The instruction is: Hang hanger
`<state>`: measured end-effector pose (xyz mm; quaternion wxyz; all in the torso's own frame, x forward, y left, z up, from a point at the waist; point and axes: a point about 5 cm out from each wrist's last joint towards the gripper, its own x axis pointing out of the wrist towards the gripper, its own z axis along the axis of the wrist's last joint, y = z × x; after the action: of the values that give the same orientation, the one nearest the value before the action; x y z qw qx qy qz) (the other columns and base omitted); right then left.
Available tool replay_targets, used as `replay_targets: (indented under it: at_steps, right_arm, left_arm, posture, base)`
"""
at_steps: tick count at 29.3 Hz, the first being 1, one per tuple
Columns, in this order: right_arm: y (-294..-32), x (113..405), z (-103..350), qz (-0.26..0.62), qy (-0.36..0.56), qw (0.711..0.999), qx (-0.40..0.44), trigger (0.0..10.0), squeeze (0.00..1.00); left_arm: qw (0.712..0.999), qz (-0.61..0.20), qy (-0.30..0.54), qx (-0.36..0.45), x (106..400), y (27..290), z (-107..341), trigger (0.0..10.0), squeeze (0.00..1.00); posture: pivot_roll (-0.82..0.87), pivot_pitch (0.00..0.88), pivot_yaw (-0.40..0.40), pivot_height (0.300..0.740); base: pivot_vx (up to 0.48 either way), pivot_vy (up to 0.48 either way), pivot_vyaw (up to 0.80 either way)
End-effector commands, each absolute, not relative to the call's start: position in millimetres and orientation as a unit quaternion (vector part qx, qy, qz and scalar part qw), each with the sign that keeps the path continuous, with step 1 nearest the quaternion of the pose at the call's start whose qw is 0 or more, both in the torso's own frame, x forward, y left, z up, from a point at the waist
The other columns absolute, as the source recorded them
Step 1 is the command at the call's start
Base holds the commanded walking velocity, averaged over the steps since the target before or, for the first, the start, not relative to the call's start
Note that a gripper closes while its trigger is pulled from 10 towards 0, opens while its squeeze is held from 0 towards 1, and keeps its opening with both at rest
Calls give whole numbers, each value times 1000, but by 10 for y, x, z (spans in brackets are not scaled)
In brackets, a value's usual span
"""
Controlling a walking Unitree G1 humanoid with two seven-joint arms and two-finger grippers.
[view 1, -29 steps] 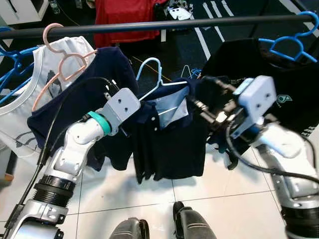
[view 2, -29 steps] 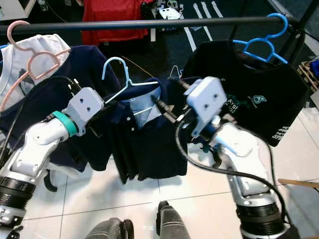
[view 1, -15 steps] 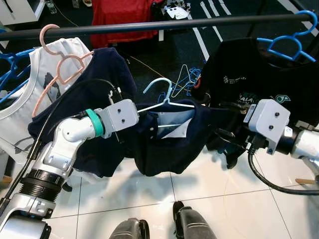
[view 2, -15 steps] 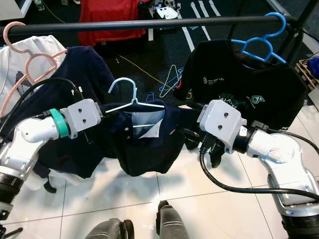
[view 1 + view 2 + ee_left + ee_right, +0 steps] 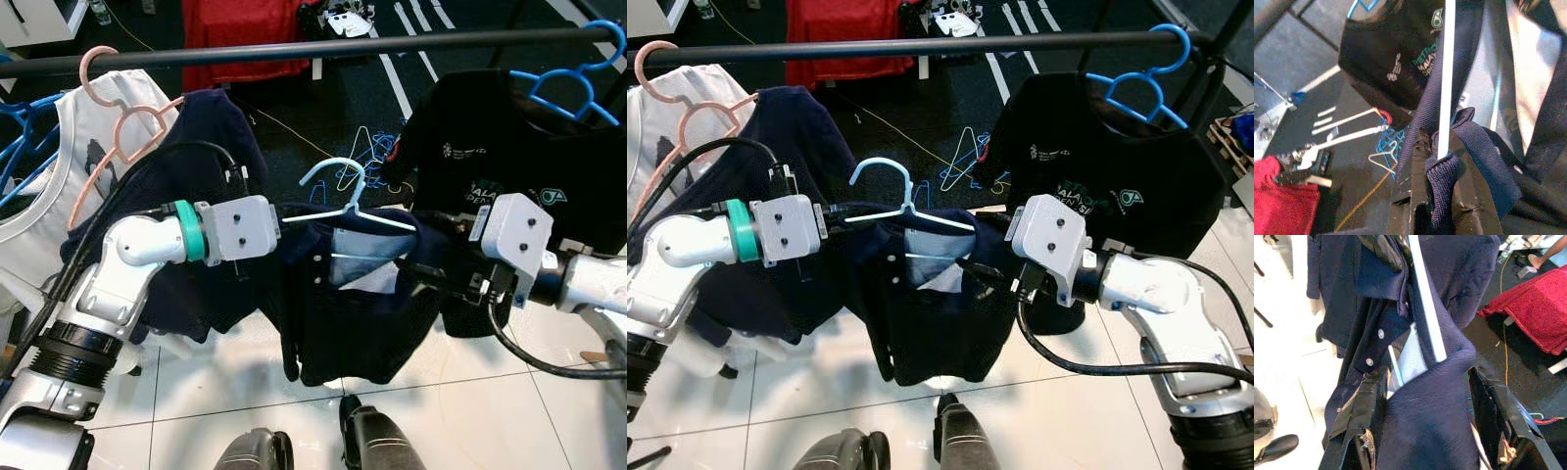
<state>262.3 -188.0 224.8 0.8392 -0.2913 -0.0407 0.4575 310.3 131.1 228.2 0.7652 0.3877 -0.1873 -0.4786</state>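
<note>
Hanger [image 5: 345, 196]: light blue, carrying navy polo shirt [image 5: 343, 313]; held below the rail [image 5: 294, 49], hook up toward 12 o'clock for hooking on.
Left gripper [image 5: 1442, 161]: clamped on the hanger's 9 o'clock shoulder, supporting it.
Right gripper [image 5: 1425, 416]: fingers spread, straddling the 3 o'clock shoulder, steadying the load.

The hanger [image 5: 345, 201] was pale blue, and the polo shirt [image 5: 353, 313] on it was dark navy with small white buttons and a light blue inside at the collar. On the black rail [image 5: 323, 45] there were a pink hanger [image 5: 113, 122] with a navy shirt [image 5: 39, 186], and a bright blue hanger [image 5: 578, 83] carrying a black T-shirt [image 5: 509, 147] with teal and white print. The floor [image 5: 196, 401] had white tiles, a red cloth [image 5: 240, 34] lay behind, and the left arm had a teal ring [image 5: 191, 230].
</note>
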Motion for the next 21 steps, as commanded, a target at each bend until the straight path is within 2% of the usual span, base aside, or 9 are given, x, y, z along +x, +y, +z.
replay_targets:
  at_steps: [1,7,8,10,11,13,14,21]
  right_arm:
    - [-1854,2623,2228,473,-41,832,-285,10000,0]
    - [-1874,2637,2224,482,-35,826,-290,9843,0]
    - [-1878,2639,2225,485,-35,826,-287,6235,0]
    - [-1878,2639,2225,485,-35,826,-287,6235,0]
    - [-1874,2641,2233,487,-36,825,-283,2157,0]
    - [-1874,2641,2233,487,-36,825,-283,2157,0]
    - [-1862,2636,2244,492,-38,825,-276,0,0]
    - [-1833,2604,2244,508,-37,819,-263,0,0]
  left_arm:
    - [743,-495,-212,397,3054,1273,2360,10000,0]
    - [729,-507,-219,405,3040,1269,2376,10000,0]
    - [725,-510,-220,407,3037,1269,2379,10000,0]
    - [725,-510,-220,407,3037,1269,2379,10000,0]
    - [722,-514,-219,408,3035,1269,2376,10000,0]
    - [722,-514,-219,408,3035,1269,2376,10000,0]
    - [721,-516,-217,409,3041,1269,2361,10000,0]
    - [720,-518,-209,411,3061,1272,2308,10000,0]
  posture:
    - [-190,128,84,740]
    - [-192,128,83,740]
    - [-191,128,84,740]
    - [-191,128,84,740]
    - [-192,128,85,740]
    - [-192,128,85,740]
    - [-193,127,86,740]
    - [-197,123,87,740]
  base:
    - [0,0,0]
    - [0,0,0]
    - [0,0,0]
    - [0,0,0]
    - [0,0,0]
    - [0,0,0]
    - [0,0,0]
    - [0,0,0]
